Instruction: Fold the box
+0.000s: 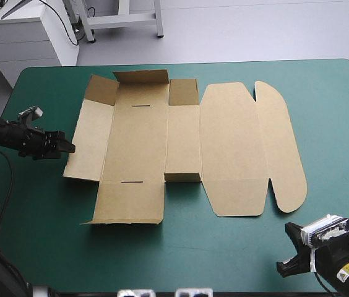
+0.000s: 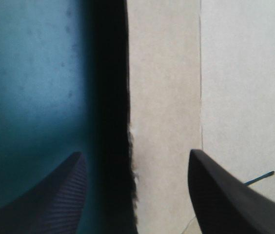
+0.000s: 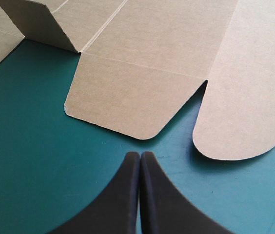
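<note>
The brown box (image 1: 180,142) lies spread out on the teal-green cover as a cut sheet. Its left wall, its far flaps and the near flap of a narrow middle wall (image 1: 182,133) are tilted up, and the rounded lid panels (image 1: 280,142) lie flat at the right. My left gripper (image 1: 68,147) is at the sheet's left edge. In the left wrist view it (image 2: 136,152) stands open, with the box's left edge (image 2: 162,97) between its fingers. My right gripper (image 1: 284,266) sits near the table's front right. It (image 3: 140,155) is shut and empty, just short of the front flap (image 3: 127,102).
Bare teal-green cover (image 1: 44,204) lies in front of the box and to its right. The table's front edge runs close behind my right gripper. A white cabinet (image 1: 26,37) stands beyond the far left corner.
</note>
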Available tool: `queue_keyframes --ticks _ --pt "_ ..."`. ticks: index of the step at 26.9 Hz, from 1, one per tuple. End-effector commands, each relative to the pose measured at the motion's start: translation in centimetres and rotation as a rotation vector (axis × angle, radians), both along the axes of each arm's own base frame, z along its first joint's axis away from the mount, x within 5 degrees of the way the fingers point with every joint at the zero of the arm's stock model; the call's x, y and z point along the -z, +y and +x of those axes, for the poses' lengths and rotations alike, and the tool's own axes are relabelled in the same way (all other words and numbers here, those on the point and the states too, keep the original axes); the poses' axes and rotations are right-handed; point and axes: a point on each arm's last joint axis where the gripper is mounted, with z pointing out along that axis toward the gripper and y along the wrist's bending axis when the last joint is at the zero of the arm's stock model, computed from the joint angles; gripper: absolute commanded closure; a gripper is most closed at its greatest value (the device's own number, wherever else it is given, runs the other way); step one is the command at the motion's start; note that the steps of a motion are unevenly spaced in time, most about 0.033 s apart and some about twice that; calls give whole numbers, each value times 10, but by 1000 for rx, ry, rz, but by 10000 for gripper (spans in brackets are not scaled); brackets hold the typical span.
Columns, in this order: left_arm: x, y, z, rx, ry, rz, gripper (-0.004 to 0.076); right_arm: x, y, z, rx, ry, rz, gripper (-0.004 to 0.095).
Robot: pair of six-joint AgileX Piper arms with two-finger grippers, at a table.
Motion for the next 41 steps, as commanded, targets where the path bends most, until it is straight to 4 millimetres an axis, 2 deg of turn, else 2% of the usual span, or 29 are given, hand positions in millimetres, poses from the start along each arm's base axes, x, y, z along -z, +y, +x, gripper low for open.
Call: queue_keyframes --ticks 1,6,11,17,23,30,33,37,41 --pt "-10 -7 2 27 -2 -106 280 -12 0 3 15 -69 34 928" --pt "-4 -14 10 11 -5 -183 280 -12 0 3 15 -69 34 928" --pt "-3 -39 13 88 6 -171 281 -12 0 3 15 -69 34 928" --pt "-3 -46 15 88 18 -184 283 -12 0 3 15 -69 34 928" --pt "-3 -47 15 72 32 -190 407 -12 0 3 15 -69 34 928" --pt "6 -47 18 26 92 -218 629 -12 0 3 15 -69 34 928" --pt "10 -53 20 34 106 -230 723 -12 0 3 15 -69 34 928" --pt "9 -64 21 120 51 -216 730 -12 0 3 15 -69 34 928" --pt "0 -71 27 155 3 -209 730 -12 0 3 15 -69 34 928"
